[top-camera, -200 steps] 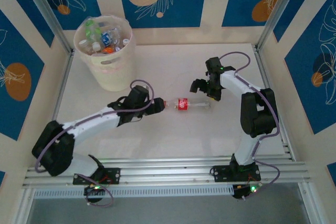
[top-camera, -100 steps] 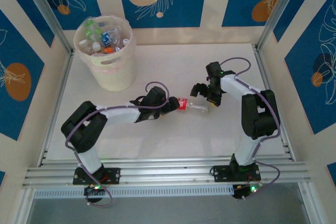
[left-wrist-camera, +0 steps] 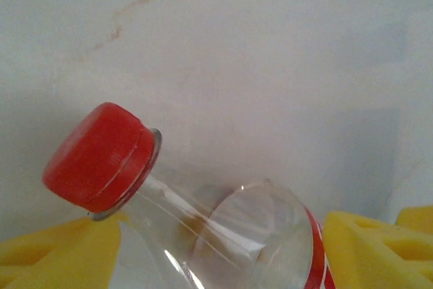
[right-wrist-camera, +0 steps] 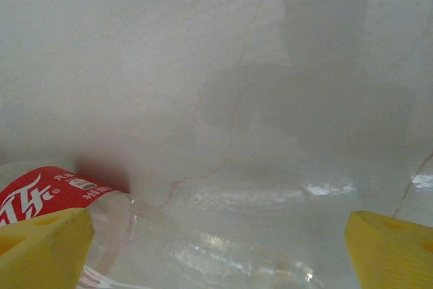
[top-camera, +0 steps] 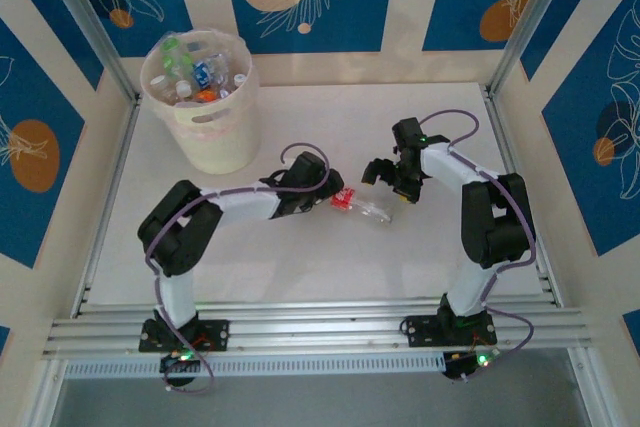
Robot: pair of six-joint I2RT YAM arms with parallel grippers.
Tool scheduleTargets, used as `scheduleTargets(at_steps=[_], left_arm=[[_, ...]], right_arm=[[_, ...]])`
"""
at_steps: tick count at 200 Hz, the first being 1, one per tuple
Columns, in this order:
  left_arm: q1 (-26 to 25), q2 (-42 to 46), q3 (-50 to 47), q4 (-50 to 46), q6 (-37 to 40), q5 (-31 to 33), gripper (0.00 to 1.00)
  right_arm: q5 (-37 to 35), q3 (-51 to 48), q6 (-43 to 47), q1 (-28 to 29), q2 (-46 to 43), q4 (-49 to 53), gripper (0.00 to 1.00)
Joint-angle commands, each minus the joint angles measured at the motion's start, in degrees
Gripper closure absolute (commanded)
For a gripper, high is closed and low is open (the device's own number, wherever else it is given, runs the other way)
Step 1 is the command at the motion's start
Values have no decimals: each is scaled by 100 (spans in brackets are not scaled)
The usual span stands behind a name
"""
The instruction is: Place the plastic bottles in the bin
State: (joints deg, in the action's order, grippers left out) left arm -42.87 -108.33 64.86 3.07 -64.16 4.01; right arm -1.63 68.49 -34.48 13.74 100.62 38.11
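Frame centre: left gripper (top-camera: 326, 198) fingers straddle the red-capped bottle (top-camera: 364, 209) at its neck; clamping cannot be determined. Right gripper (top-camera: 388, 184) fingers spread wide.

left arm (top-camera: 235, 205): white shells between black joint blocks, back from the claw.
right arm (top-camera: 447, 159): same white and black; the biggest black block sits far behind its claw.
left claw (top-camera: 328, 199): black, compact body.
right claw (top-camera: 390, 183): black, with two dark prongs.
left pads (left-wrist-camera: 61, 255): bright yellow, foam-like wedges, one on each side of the claw.
right pads (right-wrist-camera: 396, 245): same yellow, with small round dimples.
cables (top-camera: 300, 154): thin, purple, arching out just behind each claw, then running back along the arms.
bases (top-camera: 185, 334): black plates at the ends farthest from the claws.
lights (top-camera: 483, 358): small green dots by the bases; another just behind the right claw.
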Motion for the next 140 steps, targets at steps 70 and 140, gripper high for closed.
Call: scheduleTargets(at_steps=[70, 140], left_arm=[[313, -782, 1005, -996, 179, 452, 28], [366, -1164, 1562, -1469, 308, 522, 39]], right_arm=[[216, 36, -50, 138, 53, -50, 4], [261, 94, -41, 147, 99, -84, 5]])
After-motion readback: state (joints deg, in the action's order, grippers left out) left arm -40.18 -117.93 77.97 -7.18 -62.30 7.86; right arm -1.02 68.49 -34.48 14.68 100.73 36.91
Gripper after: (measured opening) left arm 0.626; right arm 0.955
